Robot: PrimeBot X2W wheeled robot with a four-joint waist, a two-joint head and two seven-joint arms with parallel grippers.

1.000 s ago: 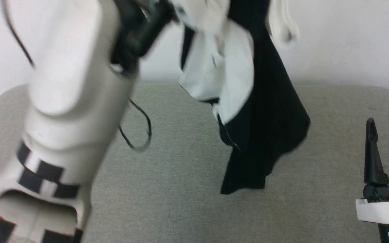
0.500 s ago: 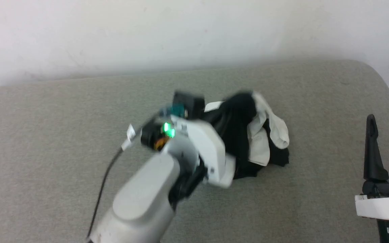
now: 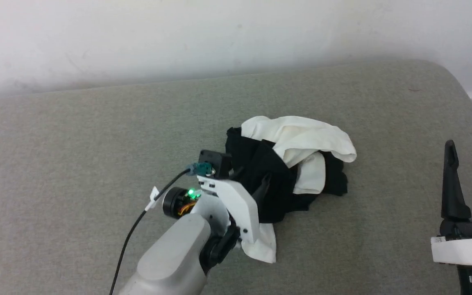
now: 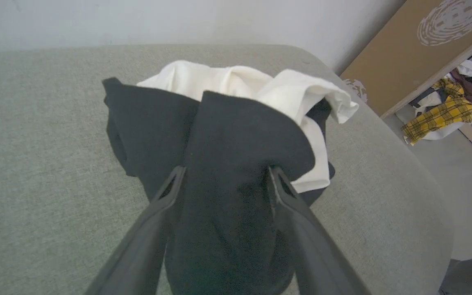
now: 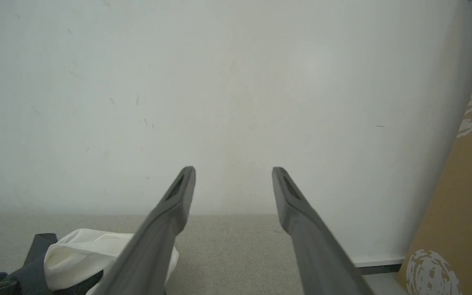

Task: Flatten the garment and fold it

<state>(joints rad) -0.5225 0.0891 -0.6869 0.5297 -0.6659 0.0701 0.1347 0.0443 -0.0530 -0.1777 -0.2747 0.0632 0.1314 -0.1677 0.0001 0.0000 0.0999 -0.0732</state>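
Garment crumpled, black fold inside wide-spread left gripper.

A grey-green woven upholstered surface with a rounded corner spreads beneath and around the left gripper. Ahead of the right gripper rises a plain white wall, faintly scuffed and evenly lit, with a white skirting strip at its foot. To that gripper's right stands a brown board printed with white swirls. Far to the left gripper's right, a heap of clothes, yellow plaid among them, lies on the grey floor.
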